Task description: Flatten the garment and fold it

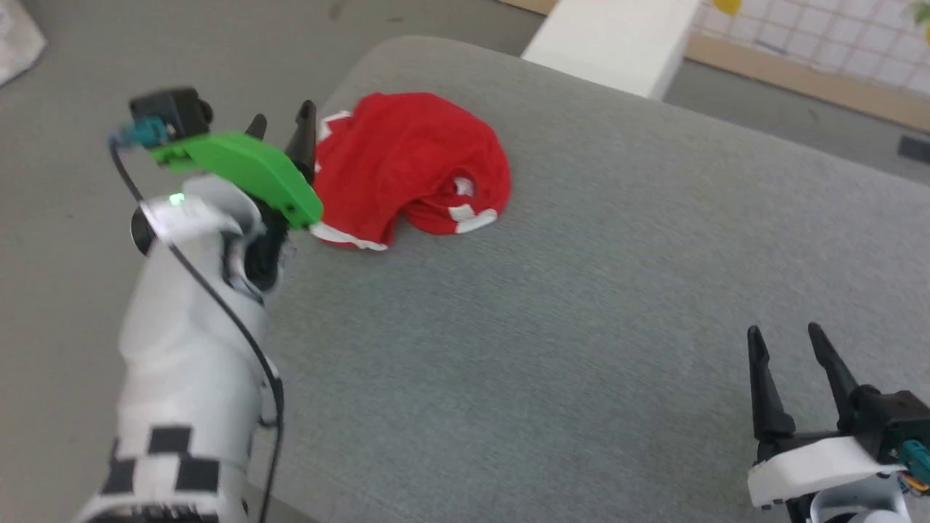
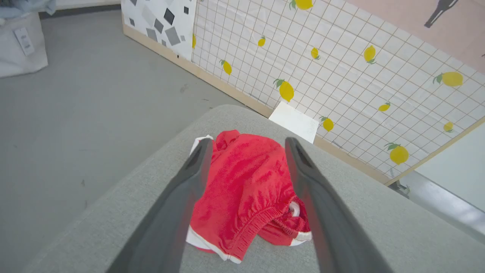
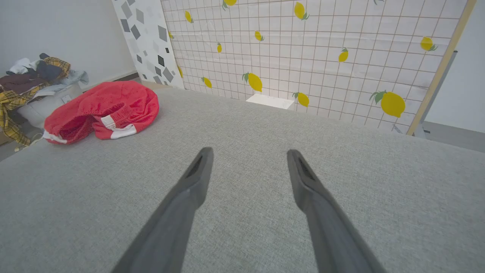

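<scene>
The red garment (image 1: 407,163) with white bands lies crumpled in a heap near the far left corner of the grey padded surface (image 1: 581,290). My left gripper (image 1: 283,120) hovers just left of the heap, open, fingers apart and empty. In the left wrist view the garment (image 2: 242,189) lies beyond and between the two fingers of that gripper (image 2: 246,146). My right gripper (image 1: 783,333) stands open at the near right, far from the cloth, holding nothing. In the right wrist view the garment (image 3: 102,110) lies at the far left, well away from the gripper (image 3: 248,151).
A lemon-patterned grid panel (image 3: 310,49) stands behind the surface, with a white block (image 1: 610,36) against it. A pile of mixed clothes (image 3: 26,79) sits on a pale bag (image 2: 22,45) on the grey floor (image 2: 94,106) to the left.
</scene>
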Controlling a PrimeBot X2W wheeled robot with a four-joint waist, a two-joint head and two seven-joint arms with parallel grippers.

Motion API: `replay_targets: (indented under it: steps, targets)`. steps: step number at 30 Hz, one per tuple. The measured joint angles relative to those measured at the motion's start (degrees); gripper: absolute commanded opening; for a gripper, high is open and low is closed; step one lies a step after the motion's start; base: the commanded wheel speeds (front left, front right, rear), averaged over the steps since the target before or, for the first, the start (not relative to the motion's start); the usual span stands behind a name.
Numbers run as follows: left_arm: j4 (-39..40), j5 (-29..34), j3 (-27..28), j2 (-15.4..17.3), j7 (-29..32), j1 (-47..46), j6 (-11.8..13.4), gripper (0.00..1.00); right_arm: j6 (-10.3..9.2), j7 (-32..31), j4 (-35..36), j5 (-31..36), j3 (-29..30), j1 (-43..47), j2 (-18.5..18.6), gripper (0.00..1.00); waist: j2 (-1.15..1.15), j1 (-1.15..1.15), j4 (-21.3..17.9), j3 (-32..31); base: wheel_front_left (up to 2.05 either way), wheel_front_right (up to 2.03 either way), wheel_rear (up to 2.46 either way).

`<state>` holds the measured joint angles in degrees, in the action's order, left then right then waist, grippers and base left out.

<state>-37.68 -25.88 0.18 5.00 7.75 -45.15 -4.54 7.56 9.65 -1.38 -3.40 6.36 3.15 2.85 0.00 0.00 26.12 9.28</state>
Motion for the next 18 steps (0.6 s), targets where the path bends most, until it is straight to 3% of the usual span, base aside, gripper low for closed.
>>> replay_targets:
  steps: [4, 8, 14, 18]
  targets:
    - [-7.68, -5.12, 3.54, 1.68, 13.13, -6.38, 3.65, 1.00, 0.00, -1.36, 2.91, 0.93, 0.32, -0.96, 0.01, 1.00, 0.00, 0.00, -2.56, 2.51, 0.00, 0.00, 0.00]
    - [-11.40, -5.82, 4.80, 4.78, 22.30, -11.31, 7.77, 1.00, 0.00, -2.10, 5.03, 1.11, 0.88, -1.59, 0.02, 1.00, 0.00, 0.00, -5.04, 5.67, 0.00, 0.00, 0.00]
    - [-12.56, -8.43, 5.48, 6.34, 30.88, -14.32, 8.39, 1.00, 0.00, -2.10, 6.20, 1.11, 1.36, -2.09, 0.01, 1.00, 0.00, 0.01, -8.70, 10.32, 0.00, 0.00, 0.00]
    - [-12.23, -9.12, 5.56, 6.60, 33.55, -14.80, 8.39, 1.00, 0.00, -2.08, 6.71, 1.24, 1.93, -2.66, 0.01, 1.00, 0.00, 0.01, -10.69, 13.43, 0.00, 0.00, 0.00]
